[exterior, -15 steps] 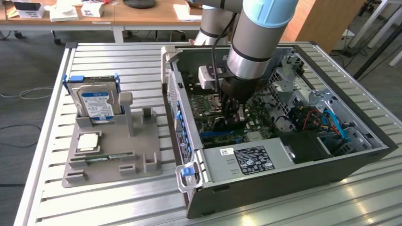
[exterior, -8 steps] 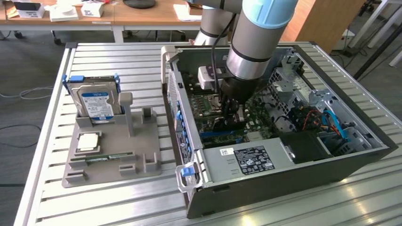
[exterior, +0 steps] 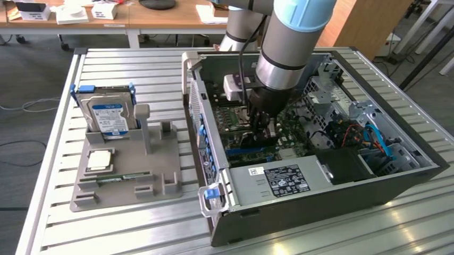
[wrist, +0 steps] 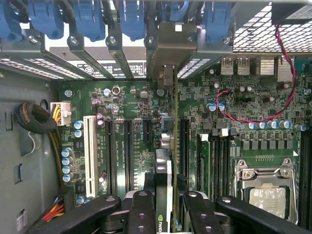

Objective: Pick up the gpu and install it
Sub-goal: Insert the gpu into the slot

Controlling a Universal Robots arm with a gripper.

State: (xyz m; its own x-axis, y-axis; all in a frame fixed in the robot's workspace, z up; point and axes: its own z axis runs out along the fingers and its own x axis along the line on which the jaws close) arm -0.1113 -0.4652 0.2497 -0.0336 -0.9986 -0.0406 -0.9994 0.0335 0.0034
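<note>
With the open computer case (exterior: 312, 175) filling the centre and right of the exterior view, we find the arm (exterior: 287, 48) reaching down from the upper centre into its interior. On the grey holder (exterior: 127, 175) at the left of that frame we note a silver hard drive (exterior: 108, 116) standing upright and a narrow memory stick (exterior: 117, 178) lying flat.

In the wrist view, the green motherboard (wrist: 126, 102) occupies the middle of the frame, with a white slot (wrist: 89, 148) at centre-left and black expansion slots (wrist: 128, 146) beside it. A processor socket (wrist: 265, 187) sits at lower right.

We see the gpu (wrist: 168, 190) edge-on at lower centre, held vertically over the slot area, its pale metal bracket (wrist: 168, 53) reaching to the rear openings at upper centre. The gripper (wrist: 165, 204) is closed onto the gpu, its black fingers (wrist: 141, 214) pressing both flat faces at a narrow gap.

We judge the card light and stiff but fragile: its board can flex and its edge contacts and components tolerate no scraping. We consider the flat faces near the upper edge the correct hold, clear of the contact edge. Whether the card already touches a slot, we cannot tell.
</note>
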